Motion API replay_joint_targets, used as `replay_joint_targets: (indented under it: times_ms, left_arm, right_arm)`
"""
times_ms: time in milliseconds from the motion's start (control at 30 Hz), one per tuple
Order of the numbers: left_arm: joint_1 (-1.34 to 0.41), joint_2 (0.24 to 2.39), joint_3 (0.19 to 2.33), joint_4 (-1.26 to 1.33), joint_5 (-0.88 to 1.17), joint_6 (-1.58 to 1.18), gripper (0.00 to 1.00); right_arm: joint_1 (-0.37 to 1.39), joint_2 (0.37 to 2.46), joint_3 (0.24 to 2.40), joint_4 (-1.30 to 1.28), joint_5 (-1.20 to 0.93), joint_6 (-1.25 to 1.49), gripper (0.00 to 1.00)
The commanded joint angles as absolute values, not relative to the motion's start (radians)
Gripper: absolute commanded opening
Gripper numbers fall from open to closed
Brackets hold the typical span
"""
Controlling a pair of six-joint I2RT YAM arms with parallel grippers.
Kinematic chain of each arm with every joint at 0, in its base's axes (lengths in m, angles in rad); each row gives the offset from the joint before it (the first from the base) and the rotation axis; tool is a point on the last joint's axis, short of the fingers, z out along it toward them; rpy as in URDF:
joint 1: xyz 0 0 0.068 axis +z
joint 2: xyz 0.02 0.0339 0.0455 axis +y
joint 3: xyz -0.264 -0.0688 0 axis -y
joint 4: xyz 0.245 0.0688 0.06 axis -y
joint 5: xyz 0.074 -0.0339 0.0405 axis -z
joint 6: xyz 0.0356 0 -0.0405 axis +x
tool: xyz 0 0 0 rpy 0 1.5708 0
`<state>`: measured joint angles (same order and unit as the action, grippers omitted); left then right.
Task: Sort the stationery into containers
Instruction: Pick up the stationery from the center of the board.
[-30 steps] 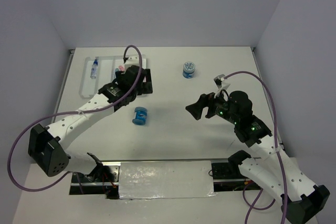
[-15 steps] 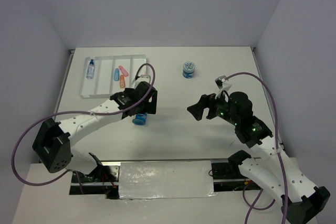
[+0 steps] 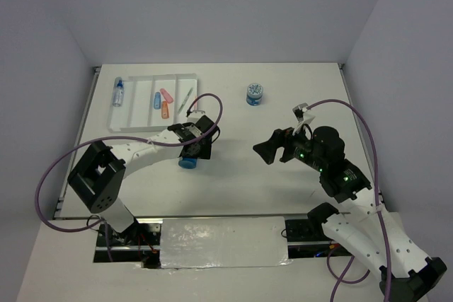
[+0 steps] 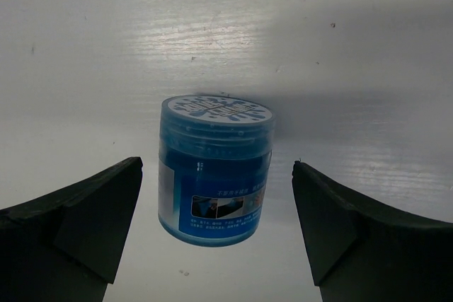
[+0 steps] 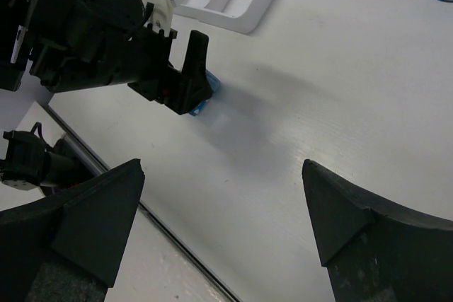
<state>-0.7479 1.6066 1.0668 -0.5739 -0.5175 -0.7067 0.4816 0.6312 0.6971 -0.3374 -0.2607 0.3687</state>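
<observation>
The left hand (image 3: 197, 145) has swung off the white tray (image 3: 139, 104) toward the near right. It now sits low over the blue round jar (image 3: 187, 163) on the worktop (image 3: 233, 182), fingers spread wide, with the jar between them and untouched. The tray is uncovered again: a green pen (image 3: 186, 97) lies in its right compartment, with stubby pink, orange and blue pieces (image 3: 165, 109) left of it. The right hand (image 3: 265, 150) stays open in mid-air, right of the jar. A second blue jar (image 3: 255, 94) stands farther back.
</observation>
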Motion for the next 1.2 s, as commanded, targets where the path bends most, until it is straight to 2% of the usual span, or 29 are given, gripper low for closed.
replay_joint_targets:
  times_ms: [0, 133, 400, 467, 500, 567, 600, 700, 767, 1000, 1167]
  left_arm:
    - [-0.742, 1.615, 1.074, -0.572, -0.551, -0.738, 0.99]
    - [-0.718, 1.629, 1.025, -0.517, -0.485, -0.723, 0.99]
    - [-0.700, 1.667, 0.970, -0.443, -0.416, -0.712, 0.89]
    - [-0.699, 1.651, 0.951, -0.425, -0.404, -0.706, 0.76]
    - [-0.699, 1.638, 0.940, -0.416, -0.400, -0.704, 0.60]
    - [-0.699, 1.602, 0.936, -0.414, -0.405, -0.704, 0.41]
    - [-0.699, 1.585, 0.931, -0.411, -0.406, -0.701, 0.26]
    - [-0.699, 1.510, 0.920, -0.400, -0.414, -0.689, 0.07]
    - [-0.699, 1.439, 0.899, -0.376, -0.413, -0.672, 0.01]
    - [-0.684, 1.188, 0.825, -0.282, -0.452, -0.637, 0.00]
    - [-0.618, 1.086, 0.822, -0.224, -0.472, -0.603, 0.00]
  right_arm:
    - [0.483, 0.635, 0.690, -0.327, -0.279, 0.362, 1.00]
    - [0.482, 0.644, 0.680, -0.311, -0.293, 0.365, 1.00]
    - [0.483, 0.637, 0.669, -0.313, -0.299, 0.365, 1.00]
    - [0.482, 0.637, 0.669, -0.313, -0.298, 0.364, 1.00]
    - [0.482, 0.637, 0.669, -0.314, -0.298, 0.364, 1.00]
    - [0.482, 0.637, 0.667, -0.313, -0.299, 0.365, 1.00]
    - [0.482, 0.637, 0.667, -0.307, -0.301, 0.365, 1.00]
    - [0.482, 0.643, 0.663, -0.295, -0.308, 0.371, 1.00]
    - [0.482, 0.647, 0.657, -0.287, -0.313, 0.376, 1.00]
    - [0.483, 0.649, 0.638, -0.232, -0.347, 0.400, 1.00]
    - [0.483, 0.657, 0.635, -0.215, -0.367, 0.406, 1.00]
